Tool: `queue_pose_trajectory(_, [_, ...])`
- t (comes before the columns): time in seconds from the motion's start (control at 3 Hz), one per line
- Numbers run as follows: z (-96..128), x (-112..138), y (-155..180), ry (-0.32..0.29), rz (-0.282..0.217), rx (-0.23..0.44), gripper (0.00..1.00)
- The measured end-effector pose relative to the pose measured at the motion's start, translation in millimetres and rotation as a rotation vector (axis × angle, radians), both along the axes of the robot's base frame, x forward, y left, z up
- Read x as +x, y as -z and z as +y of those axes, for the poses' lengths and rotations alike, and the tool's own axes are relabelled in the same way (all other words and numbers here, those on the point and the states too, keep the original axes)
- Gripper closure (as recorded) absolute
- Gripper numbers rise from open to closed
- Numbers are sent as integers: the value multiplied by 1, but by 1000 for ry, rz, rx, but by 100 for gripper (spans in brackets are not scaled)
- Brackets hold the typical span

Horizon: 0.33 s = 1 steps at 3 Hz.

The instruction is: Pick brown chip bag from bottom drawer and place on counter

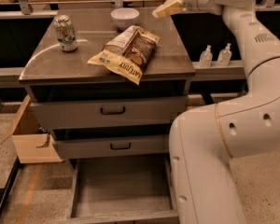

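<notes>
The brown chip bag (128, 54) lies flat on the counter (170, 57), near the middle, with its cream-yellow lower edge pointing to the front. My gripper (161, 11) is above the counter's back right part, up and to the right of the bag and apart from it, open and empty. The bottom drawer (121, 188) is pulled out at the foot of the cabinet, and its bare grey floor has nothing on it.
A green-and-white drink can (65, 32) stands at the counter's left side, and a white bowl (124, 17) at the back middle. Two closed drawer fronts (113, 111) sit above the open drawer. A cardboard box (30, 143) is on the left. Two small bottles (214, 56) stand on the right ledge.
</notes>
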<state>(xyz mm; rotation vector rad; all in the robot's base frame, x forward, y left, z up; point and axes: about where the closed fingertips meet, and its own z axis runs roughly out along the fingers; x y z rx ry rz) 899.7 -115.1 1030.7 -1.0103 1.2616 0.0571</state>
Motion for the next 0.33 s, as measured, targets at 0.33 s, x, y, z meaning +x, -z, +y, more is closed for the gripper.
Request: queue_pose_trajectory(0.33, [3, 0, -2, -2, -13, -13, 0])
